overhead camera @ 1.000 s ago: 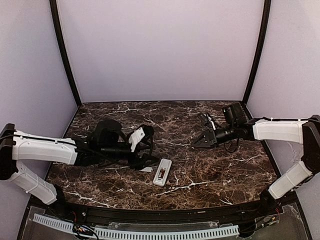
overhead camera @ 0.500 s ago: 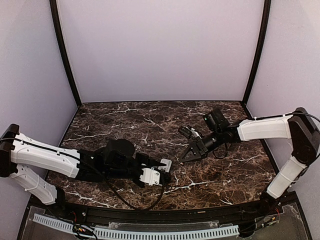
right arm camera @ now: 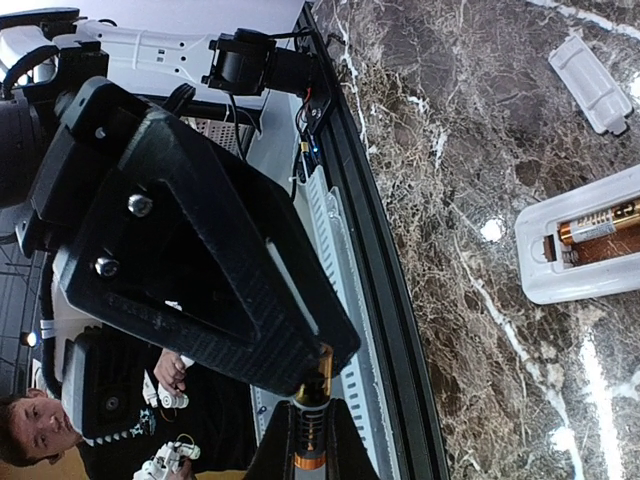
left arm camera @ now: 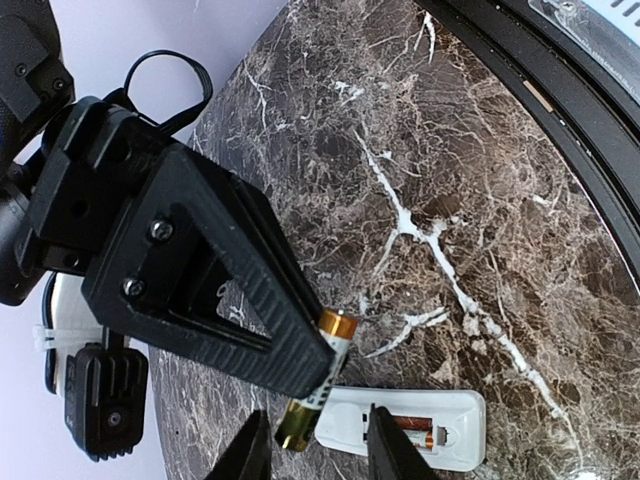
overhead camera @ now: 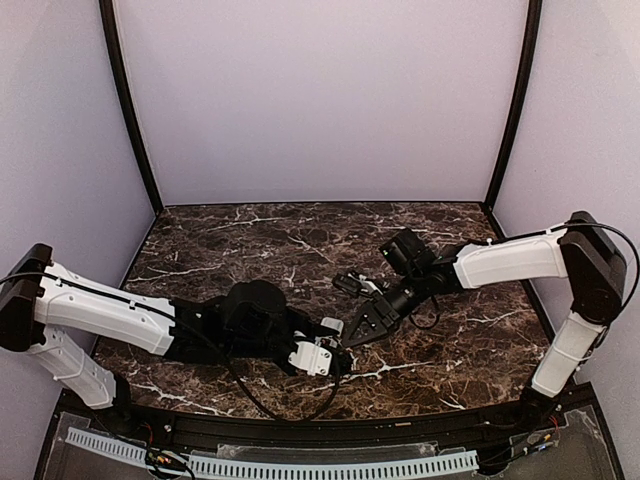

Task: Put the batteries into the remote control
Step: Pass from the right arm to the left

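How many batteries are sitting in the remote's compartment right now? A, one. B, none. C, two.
A: one battery lies in the remote's open compartment with the slot beside it bare, and the right gripper holds the other battery.

tabletop: dark brown marble with white veins, under both arms
left arm: lies low from the left edge toward the middle
left gripper: sits over the remote control – only a small white end shows
right gripper: points down-left, jaws drawn to a narrow tip – just beside the left gripper
surround: pale lilac walls, black corner posts
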Motion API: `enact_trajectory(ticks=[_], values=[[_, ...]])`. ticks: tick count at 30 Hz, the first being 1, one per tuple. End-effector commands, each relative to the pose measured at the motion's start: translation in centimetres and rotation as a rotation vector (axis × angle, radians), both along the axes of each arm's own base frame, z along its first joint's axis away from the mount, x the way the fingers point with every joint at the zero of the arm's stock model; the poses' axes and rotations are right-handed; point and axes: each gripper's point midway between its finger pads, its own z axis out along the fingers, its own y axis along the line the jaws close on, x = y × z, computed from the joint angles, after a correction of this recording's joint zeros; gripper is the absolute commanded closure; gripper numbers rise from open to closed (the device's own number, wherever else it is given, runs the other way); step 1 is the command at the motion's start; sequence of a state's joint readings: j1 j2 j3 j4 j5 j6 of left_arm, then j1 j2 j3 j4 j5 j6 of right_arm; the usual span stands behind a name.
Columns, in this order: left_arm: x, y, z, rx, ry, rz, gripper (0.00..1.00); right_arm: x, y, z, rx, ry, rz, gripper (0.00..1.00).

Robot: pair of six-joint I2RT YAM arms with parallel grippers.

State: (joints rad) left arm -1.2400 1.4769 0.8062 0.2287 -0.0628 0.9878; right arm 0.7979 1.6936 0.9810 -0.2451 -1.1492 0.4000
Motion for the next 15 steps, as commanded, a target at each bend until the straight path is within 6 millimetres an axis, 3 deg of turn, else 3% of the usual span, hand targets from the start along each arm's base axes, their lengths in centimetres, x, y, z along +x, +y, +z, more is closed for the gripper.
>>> enact_trajectory(ticks=[1,13,15], values=[[-0.33,-0.49,0.03,0.022,0.009,-0.019,0.68,-0.32,0.77,0.59,0.020,-0.009,0.031,1.00],[-0.11,-0.40,-0.65,0.053,0.032,0.004,0.94,-0.66,1.13,1.02,0.027,-0.004,0.053,1.00],[-0.06,-0.31,-0.56,0.048,0.036,0.013,0.97,-0.63,1.11,1.09,0.024,-0.009,0.051,0.89]])
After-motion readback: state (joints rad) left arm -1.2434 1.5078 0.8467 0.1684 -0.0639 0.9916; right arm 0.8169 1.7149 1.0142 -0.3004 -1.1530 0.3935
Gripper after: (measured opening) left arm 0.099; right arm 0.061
